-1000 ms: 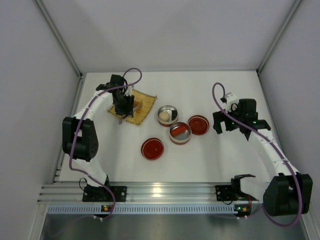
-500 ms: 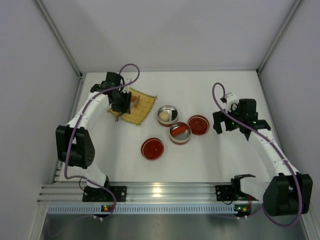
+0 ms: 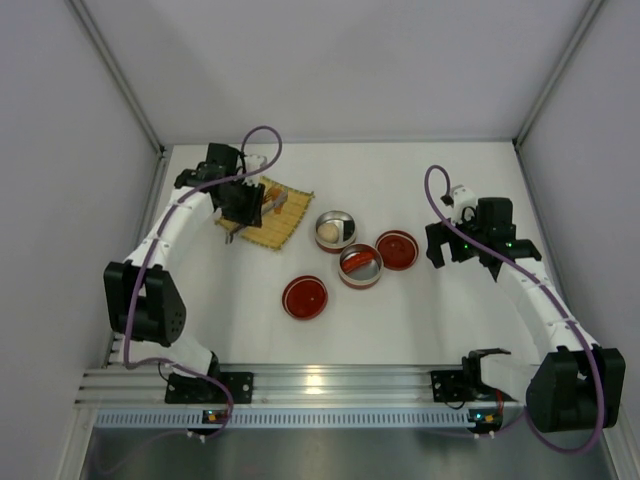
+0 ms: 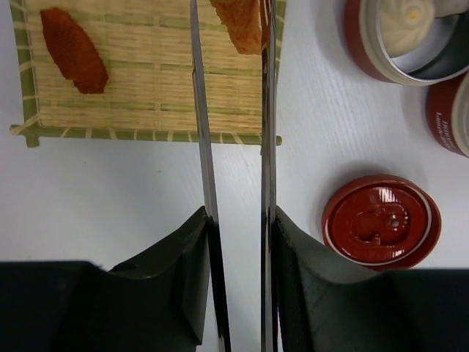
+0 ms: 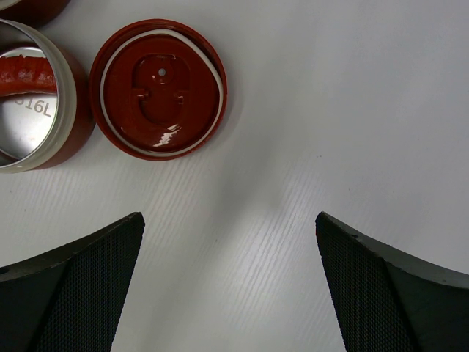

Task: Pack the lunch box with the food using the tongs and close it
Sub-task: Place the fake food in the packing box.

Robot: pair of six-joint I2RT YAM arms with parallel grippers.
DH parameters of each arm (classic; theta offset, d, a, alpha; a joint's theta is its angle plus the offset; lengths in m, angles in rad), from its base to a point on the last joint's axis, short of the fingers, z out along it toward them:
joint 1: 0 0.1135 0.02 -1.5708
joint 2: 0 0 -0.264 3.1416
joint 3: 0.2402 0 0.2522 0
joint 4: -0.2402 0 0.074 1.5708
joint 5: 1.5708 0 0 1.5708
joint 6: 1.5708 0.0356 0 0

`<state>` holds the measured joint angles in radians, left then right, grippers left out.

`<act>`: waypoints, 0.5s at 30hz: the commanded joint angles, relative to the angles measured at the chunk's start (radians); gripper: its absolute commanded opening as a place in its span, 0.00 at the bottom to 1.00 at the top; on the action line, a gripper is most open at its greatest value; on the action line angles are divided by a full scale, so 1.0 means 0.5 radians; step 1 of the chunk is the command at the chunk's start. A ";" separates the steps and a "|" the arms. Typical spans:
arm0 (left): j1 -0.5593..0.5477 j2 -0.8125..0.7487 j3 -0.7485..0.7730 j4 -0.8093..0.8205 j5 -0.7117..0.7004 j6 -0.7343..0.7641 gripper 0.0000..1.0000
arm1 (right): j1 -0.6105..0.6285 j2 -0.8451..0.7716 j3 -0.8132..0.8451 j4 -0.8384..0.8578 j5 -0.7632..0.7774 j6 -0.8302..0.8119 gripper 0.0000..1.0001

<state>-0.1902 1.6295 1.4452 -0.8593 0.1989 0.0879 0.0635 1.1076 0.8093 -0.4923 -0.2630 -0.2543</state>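
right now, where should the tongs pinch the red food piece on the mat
Across its narrow middle, a tip on each long side, from above. The red piece lies flat and slanted on the mat, clear of the orange piece, so the tongs in the left gripper would likely need turning to cross it.

A yellow woven mat (image 3: 287, 226) lay flat at the far left of the white counter (image 3: 420, 320), turned at an angle to its edges. Pale walls (image 3: 340, 70) enclosed three sides; a metal rail (image 3: 330, 382) ran along the near edge
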 commanded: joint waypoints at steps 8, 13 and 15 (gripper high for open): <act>-0.435 -0.452 0.024 -0.128 0.532 0.468 0.02 | 0.002 0.012 0.053 -0.019 -0.017 -0.001 0.99; -0.788 -0.415 -0.065 -0.156 0.486 0.484 0.05 | 0.005 0.009 0.056 -0.022 -0.017 0.005 0.99; -0.868 -0.375 -0.077 -0.165 0.477 0.493 0.06 | 0.002 0.009 0.056 -0.025 -0.011 0.002 0.99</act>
<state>-0.5858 1.4242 1.4246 -0.9211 0.4118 0.2947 0.0635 1.1076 0.8093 -0.4923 -0.2630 -0.2531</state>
